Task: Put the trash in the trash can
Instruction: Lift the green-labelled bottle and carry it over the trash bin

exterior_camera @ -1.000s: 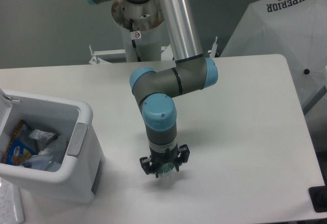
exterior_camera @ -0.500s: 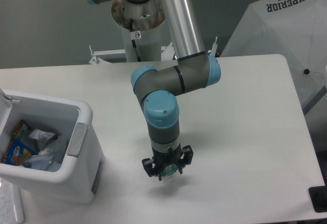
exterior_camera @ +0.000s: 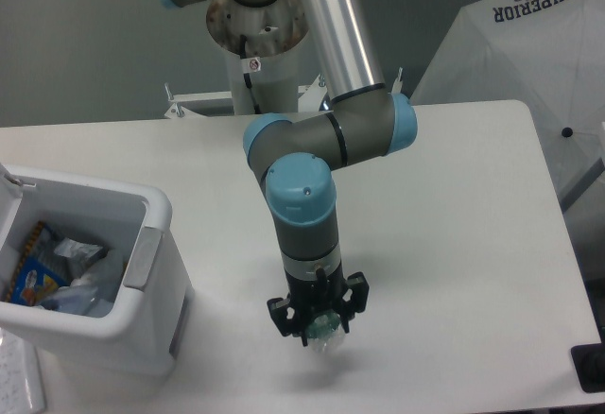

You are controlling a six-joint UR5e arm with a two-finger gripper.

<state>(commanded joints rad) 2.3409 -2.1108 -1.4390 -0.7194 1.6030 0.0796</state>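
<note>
Pointing down at a slight tilt over the white table (exterior_camera: 454,206), the black two-finger gripper (exterior_camera: 319,324) is clamped on a small clear plastic bottle (exterior_camera: 326,332) (greenish, mostly hidden), held off the surface, presumably for carrying left to the white boxy trash can (exterior_camera: 142,272).

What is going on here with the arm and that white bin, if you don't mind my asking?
The arm is clearing trash into the trash can. Its hand points down over the table, right of the bin, with a small clear bottle showing between the fingers, apparently gripped. The bin already holds a printed packet and other clear plastic.
</note>
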